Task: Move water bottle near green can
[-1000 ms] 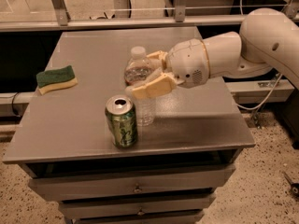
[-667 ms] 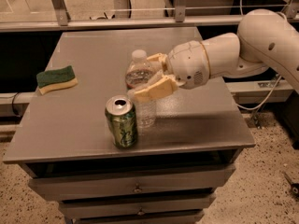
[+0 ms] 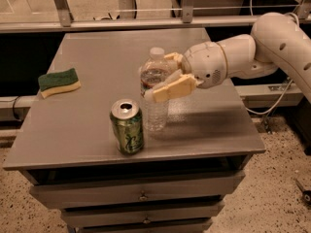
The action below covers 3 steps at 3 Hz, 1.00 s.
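Green on top and yellow beneath, a soft, rough-looking sponge [image 3: 59, 82] lies at the left edge of the frame on a flat grey table [image 3: 97, 47] with a dull, smooth sheen; under the tabletop sit shallow grey drawers [image 3: 141, 195] with small knobs. Further right, near the front edge, the green can [image 3: 127, 127] stands upright, a short metal cylinder with pale yellow-green markings down its side and a silver top whose opening shows dark. Just beside it on the right, and a little further back, stands the water bottle [image 3: 156, 114]: clear, ribbed plastic, taller than the can, upright, with a white cap and a darker band around its shoulder. Its base is down at the tabletop, close to the can but with a narrow gap between them. The gripper [image 3: 161, 77] is at the centre of the frame, opening around the bottle's upper half: one cream-coloured finger [image 3: 172, 88] lies across the near side of the bottle and the other shows behind it just below the cap. Behind them comes a rounded white wrist housing, and the smooth white arm [image 3: 277, 38] runs off to the upper right of the frame, above a speckled floor.
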Tool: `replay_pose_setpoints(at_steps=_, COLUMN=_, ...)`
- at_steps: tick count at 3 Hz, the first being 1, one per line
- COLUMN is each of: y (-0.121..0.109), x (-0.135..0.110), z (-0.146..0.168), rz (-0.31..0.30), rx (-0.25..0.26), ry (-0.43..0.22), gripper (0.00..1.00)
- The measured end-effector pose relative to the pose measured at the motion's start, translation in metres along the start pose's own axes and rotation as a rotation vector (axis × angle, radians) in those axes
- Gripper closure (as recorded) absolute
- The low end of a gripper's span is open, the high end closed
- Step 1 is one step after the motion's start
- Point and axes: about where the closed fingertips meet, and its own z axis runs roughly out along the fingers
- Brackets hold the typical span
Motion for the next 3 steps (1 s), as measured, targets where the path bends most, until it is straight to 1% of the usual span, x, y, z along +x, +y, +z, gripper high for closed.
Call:
replay_pose_setpoints(at_steps=1, y=0.002, x=-0.002, z=-0.003, rz=0.002, rx=-0.052, ry=-0.023, gripper=0.00)
replay_pose_setpoints(at_steps=2, y=0.010, x=-0.003, z=0.001, rz=-0.003, rx=-0.141, ry=-0.053, gripper=0.00)
replay_pose_setpoints(at_steps=3, y=0.014, x=-0.004, z=0.003, rz=-0.006, rx=-0.178, ry=-0.066, gripper=0.00)
